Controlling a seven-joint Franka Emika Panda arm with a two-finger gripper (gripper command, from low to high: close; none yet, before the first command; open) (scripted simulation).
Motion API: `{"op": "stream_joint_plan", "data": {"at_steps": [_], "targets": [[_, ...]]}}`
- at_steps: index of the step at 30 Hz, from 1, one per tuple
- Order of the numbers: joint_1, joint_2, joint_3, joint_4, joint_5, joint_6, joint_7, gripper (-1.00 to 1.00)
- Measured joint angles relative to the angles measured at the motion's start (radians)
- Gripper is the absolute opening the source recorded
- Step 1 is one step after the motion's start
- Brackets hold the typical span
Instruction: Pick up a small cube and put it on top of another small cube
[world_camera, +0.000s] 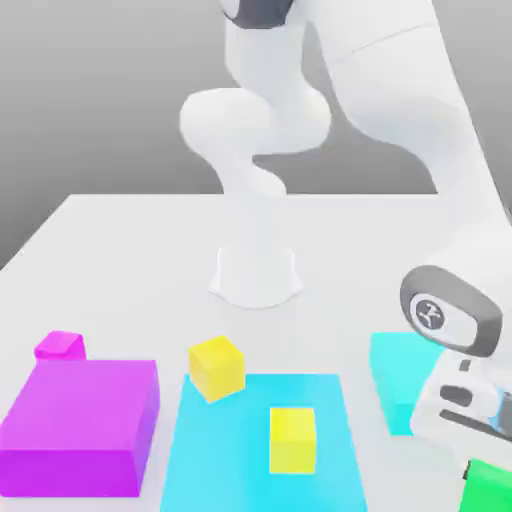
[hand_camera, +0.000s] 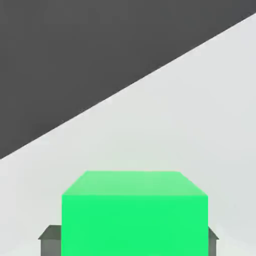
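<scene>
I see my gripper (hand_camera: 130, 240) clamped narrow on the small green cube (hand_camera: 134, 215), a grey finger (hand_camera: 50, 239) flush against each side. The cube sits right between them, low above the white table (hand_camera: 200, 115).

The small bright green cube (hand_camera: 134, 215) looks plain and matt, a flat even colour with no sheen or texture. The gripper's fingers (hand_camera: 50, 239) flanking it read as dull dark grey, like unpolished metal or hard plastic. The table (world_camera: 140, 250) is smooth, pale grey-white and matt. The arm (world_camera: 270, 120) has a smooth white shell with a soft gloss, like moulded plastic, and a dark grey ring at the wrist (world_camera: 452, 312). The magenta slab (world_camera: 80, 425), the cyan slab (world_camera: 250, 450) and the two yellow cubes (world_camera: 217, 367) are smooth, untextured and matt, evenly coloured.
</scene>
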Motion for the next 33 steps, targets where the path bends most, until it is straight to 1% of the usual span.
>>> {"op": "stream_joint_plan", "data": {"at_steps": [3,4,7,13,19,20,24,25,26,28,30,33], "targets": [[-0.043,-0.099,0.053,-0.022,0.065,-0.066,-0.049,-1.00],[-0.062,-0.123,0.063,-0.019,0.082,-0.063,-0.070,-1.00],[-0.154,-0.186,0.040,-0.050,0.109,-0.052,-0.146,-1.00],[-0.334,-0.301,-0.054,-0.159,0.145,-0.034,-0.288,-1.00],[-0.513,-0.436,-0.178,-0.306,0.201,-0.014,-0.443,-1.00],[-0.563,-0.463,-0.204,-0.333,0.212,-0.009,-0.473,-1.00],[-0.844,-0.588,-0.340,-0.457,0.273,0.003,-0.644,-1.00],[-0.887,-0.620,-0.376,-0.490,0.294,0.003,-0.698,-1.00],[-0.912,-0.653,-0.412,-0.524,0.317,0.004,-0.750,-1.00],[-0.929,-0.671,-0.448,-0.574,0.354,-0.010,-0.802,-1.00],[-0.932,-0.629,-0.459,-0.590,0.376,0.026,-0.823,-1.00],[-0.933,-0.530,-0.457,-0.593,0.406,0.122,-0.846,-1.00]]}}
